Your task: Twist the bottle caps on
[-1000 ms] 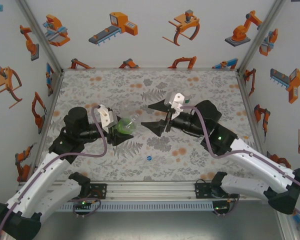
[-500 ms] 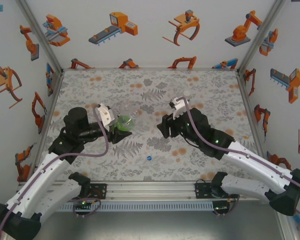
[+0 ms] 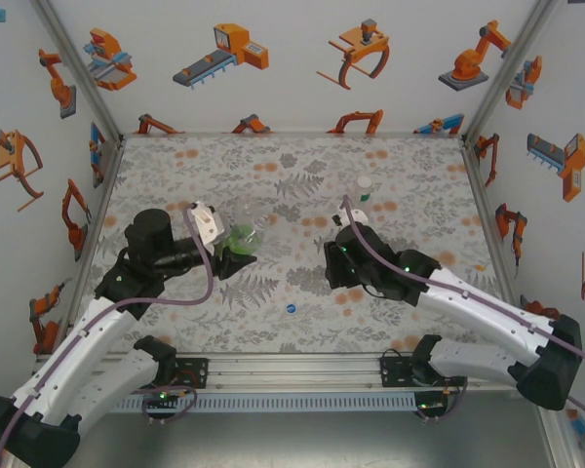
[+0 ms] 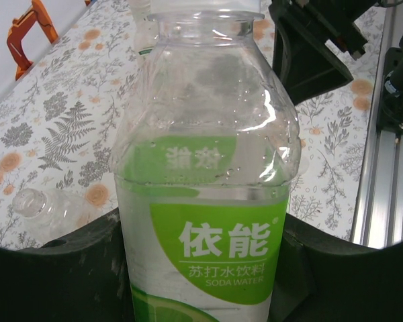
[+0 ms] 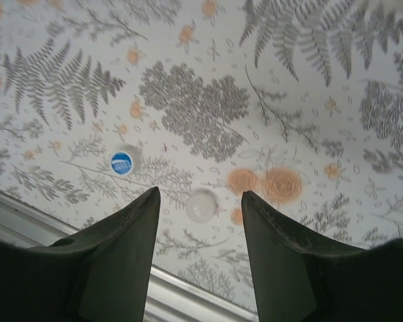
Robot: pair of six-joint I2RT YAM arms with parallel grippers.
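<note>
While the left gripper point(image 3: 236, 244) grips the green-labelled soda-water bottle point(image 4: 208, 168) left of the table's point(image 3: 175, 166) centre, the right gripper point(image 5: 200, 193) hangs over the white cap point(image 5: 201, 205), with its jaws moderately parted and empty. The blue cap point(image 5: 121, 162) lies near the white one, by the middle of the near edge. Step in hand, by judgement: fetching the white cap. To do it well, descend straight, straddle the cap evenly and pinch its rim level, so that it can meet the bottle's threads squarely.
</note>
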